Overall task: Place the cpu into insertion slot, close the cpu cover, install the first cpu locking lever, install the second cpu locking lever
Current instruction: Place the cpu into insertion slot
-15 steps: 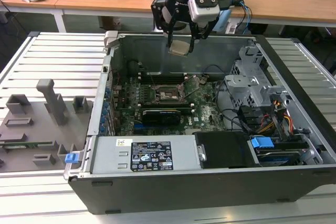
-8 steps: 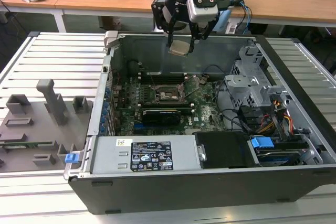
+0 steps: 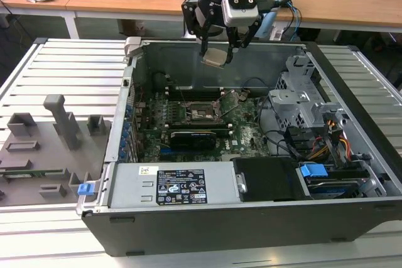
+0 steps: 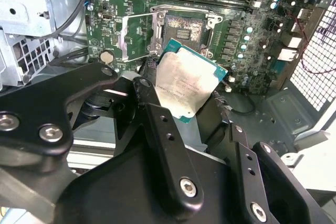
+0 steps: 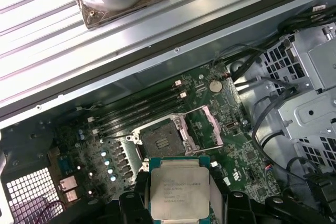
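None of the four steps is done, I judge: in the open case (image 3: 251,224) the motherboard (image 3: 245,123) carries a black card (image 3: 191,136) just near of the empty, unobstructed socket (image 5: 160,142), its cpu cover (image 5: 214,125) swung open, and over the far wall my gripper (image 3: 221,46) hangs clamped on the cpu (image 3: 214,58).

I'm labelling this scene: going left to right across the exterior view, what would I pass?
grey holder blocks → blue clip → cpu, raised → silver drive cage → orange and yellow cables
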Tool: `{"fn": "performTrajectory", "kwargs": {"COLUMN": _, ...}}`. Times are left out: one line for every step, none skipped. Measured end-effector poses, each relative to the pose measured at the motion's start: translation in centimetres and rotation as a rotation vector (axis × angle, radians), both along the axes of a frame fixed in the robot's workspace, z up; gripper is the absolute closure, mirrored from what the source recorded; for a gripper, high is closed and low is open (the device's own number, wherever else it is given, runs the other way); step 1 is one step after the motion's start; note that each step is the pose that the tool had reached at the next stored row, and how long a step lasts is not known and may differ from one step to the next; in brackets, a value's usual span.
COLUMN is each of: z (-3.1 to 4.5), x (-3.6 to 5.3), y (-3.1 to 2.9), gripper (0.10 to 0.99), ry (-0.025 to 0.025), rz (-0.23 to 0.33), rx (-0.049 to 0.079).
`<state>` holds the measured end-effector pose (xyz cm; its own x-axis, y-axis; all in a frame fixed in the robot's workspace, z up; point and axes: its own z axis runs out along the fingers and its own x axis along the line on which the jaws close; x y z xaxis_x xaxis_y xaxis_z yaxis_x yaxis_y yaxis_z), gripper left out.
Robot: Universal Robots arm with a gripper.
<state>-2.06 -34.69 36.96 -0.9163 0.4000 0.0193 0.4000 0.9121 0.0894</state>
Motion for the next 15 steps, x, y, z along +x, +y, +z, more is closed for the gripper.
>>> {"fn": "performTrajectory", "kwargs": {"z": 0.0, "x": 0.0, "y": 0.0, "gripper": 0.545, "ry": 0.0, "rz": -0.004, "rx": 0.0}}
{"fn": "performTrajectory", "kwargs": {"z": 0.0, "x": 0.0, "y": 0.0, "gripper": 0.545, "ry": 0.0, "rz": -0.008, "rx": 0.0}}
{"fn": "performTrajectory", "kwargs": {"z": 0.0, "x": 0.0, "y": 0.0, "gripper": 0.545, "ry": 0.0, "rz": -0.012, "rx": 0.0}}
{"fn": "performTrajectory", "kwargs": {"z": 0.0, "x": 0.0, "y": 0.0, "gripper": 0.545, "ry": 0.0, "rz": -0.015, "rx": 0.0}}
{"fn": "performTrajectory", "kwargs": {"z": 0.0, "x": 0.0, "y": 0.0, "gripper": 0.545, "ry": 0.0, "rz": -0.02, "rx": 0.0}}
{"fn": "performTrajectory", "kwargs": {"z": 0.0, "x": 0.0, "y": 0.0, "gripper": 0.545, "ry": 0.0, "rz": -0.027, "rx": 0.0}}
{"fn": "performTrajectory", "kwargs": {"z": 0.0, "x": 0.0, "y": 0.0, "gripper": 0.545, "ry": 0.0, "rz": -0.034, "rx": 0.0}}
{"fn": "performTrajectory", "kwargs": {"z": 0.0, "x": 0.0, "y": 0.0, "gripper": 0.545, "ry": 0.0, "rz": -0.039, "rx": 0.0}}
{"fn": "performTrajectory", "kwargs": {"z": 0.0, "x": 0.0, "y": 0.0, "gripper": 0.545, "ry": 0.0001, "rz": -0.042, "rx": 0.0}}
{"fn": "performTrajectory", "kwargs": {"z": 0.0, "x": 0.0, "y": 0.0, "gripper": 0.545, "ry": 0.0, "rz": -0.049, "rx": 0.0}}
{"fn": "performTrajectory", "kwargs": {"z": 0.0, "x": 0.0, "y": 0.0, "gripper": 0.545, "ry": 0.0, "rz": -0.055, "rx": 0.0}}
{"fn": "performTrajectory", "kwargs": {"z": 0.0, "x": 0.0, "y": 0.0, "gripper": 0.545, "ry": 0.0, "rz": -0.058, "rx": 0.0}}
{"fn": "performTrajectory", "kwargs": {"z": 0.0, "x": 0.0, "y": 0.0, "gripper": 0.545, "ry": 0.0001, "rz": -0.06, "rx": 0.0}}
{"fn": "performTrajectory", "kwargs": {"z": 0.0, "x": 0.0, "y": 0.0, "gripper": 0.545, "ry": 0.0, "rz": -0.065, "rx": 0.0}}
{"fn": "performTrajectory", "kwargs": {"z": 0.0, "x": 0.0, "y": 0.0, "gripper": 0.545, "ry": 0.0, "rz": -0.068, "rx": 0.0}}
